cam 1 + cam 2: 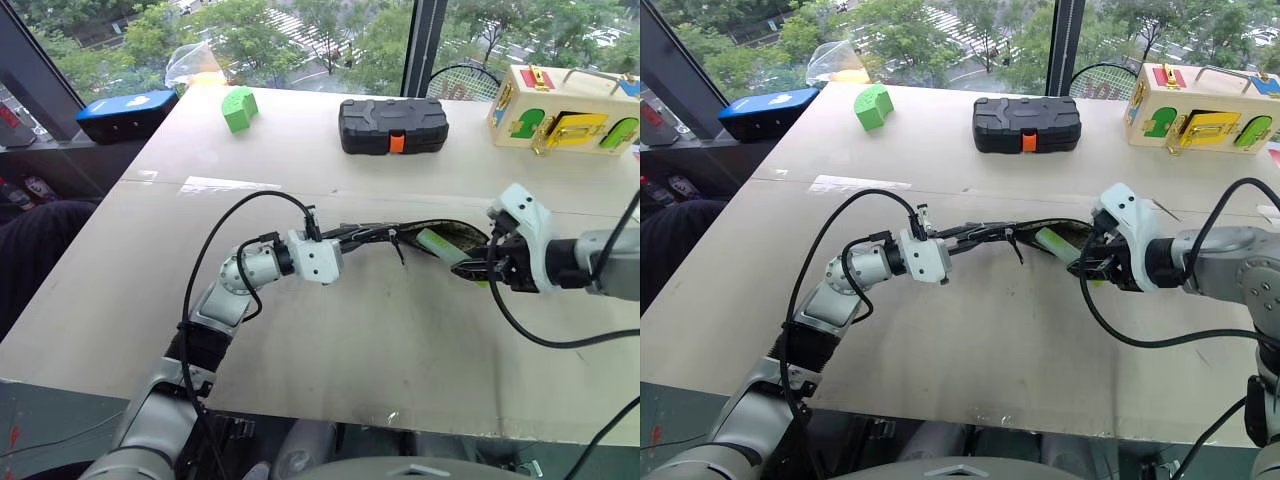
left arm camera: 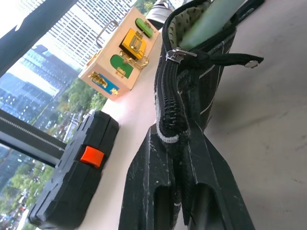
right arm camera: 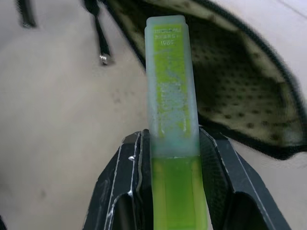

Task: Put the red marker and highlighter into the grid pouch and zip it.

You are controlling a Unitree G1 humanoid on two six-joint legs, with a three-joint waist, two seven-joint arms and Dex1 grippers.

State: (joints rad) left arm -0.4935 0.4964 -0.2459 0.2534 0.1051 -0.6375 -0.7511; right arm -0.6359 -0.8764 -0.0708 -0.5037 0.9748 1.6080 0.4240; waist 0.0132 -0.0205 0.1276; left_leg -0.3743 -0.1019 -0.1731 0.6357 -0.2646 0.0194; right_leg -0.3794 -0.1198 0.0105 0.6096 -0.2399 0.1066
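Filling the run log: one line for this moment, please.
left gripper: shut on pouch end | right gripper: shut on highlighter at open mouth | zip: open

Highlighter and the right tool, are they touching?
Touching. The right wrist view shows the right tool clamping the highlighter between both fingers.

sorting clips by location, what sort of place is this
Probably a high-floor lab or office used for robot practice: a big window over treetops and streets, a plain worktable, and test props like the wooden latch box.
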